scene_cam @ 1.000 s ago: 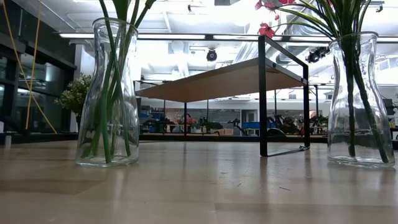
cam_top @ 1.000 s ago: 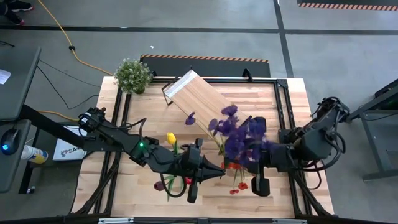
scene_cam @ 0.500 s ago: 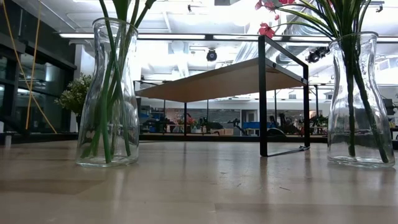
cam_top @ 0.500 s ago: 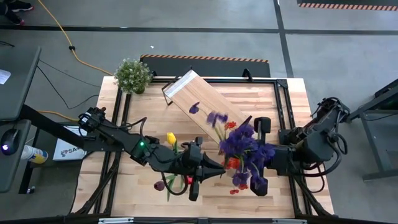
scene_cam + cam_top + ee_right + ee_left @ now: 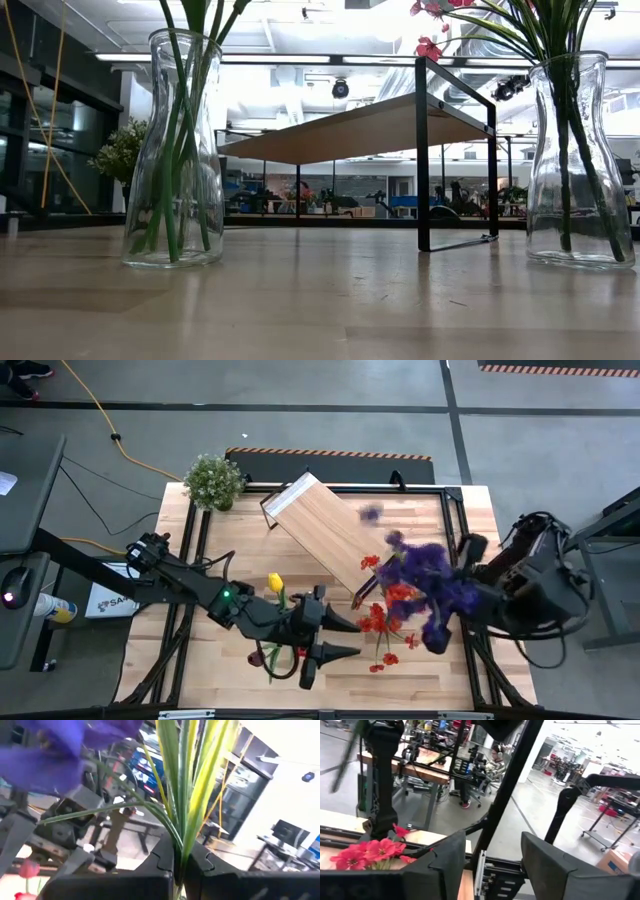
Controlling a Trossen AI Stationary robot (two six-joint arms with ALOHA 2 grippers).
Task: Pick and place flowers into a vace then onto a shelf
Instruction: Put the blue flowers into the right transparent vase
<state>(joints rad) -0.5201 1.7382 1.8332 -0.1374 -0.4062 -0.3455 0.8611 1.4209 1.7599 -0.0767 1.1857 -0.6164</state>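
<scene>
The right pincer (image 5: 181, 862) is clamped shut on the purple spray (image 5: 432, 575) by its stems, above the worktop (image 5: 240, 530) beside the shelf (image 5: 325, 530). The swinging blooms could snag the red flowers (image 5: 385, 622). The left pincer (image 5: 345, 637) stands half open, empty.

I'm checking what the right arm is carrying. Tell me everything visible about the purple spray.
The purple spray is an artificial bunch of violet blossoms with long, narrow green leaves. The right gripper is shut on its gathered stems. From above it is blurred, held over the table's right side, beside the red flowers, near the shelf's lower end.
</scene>
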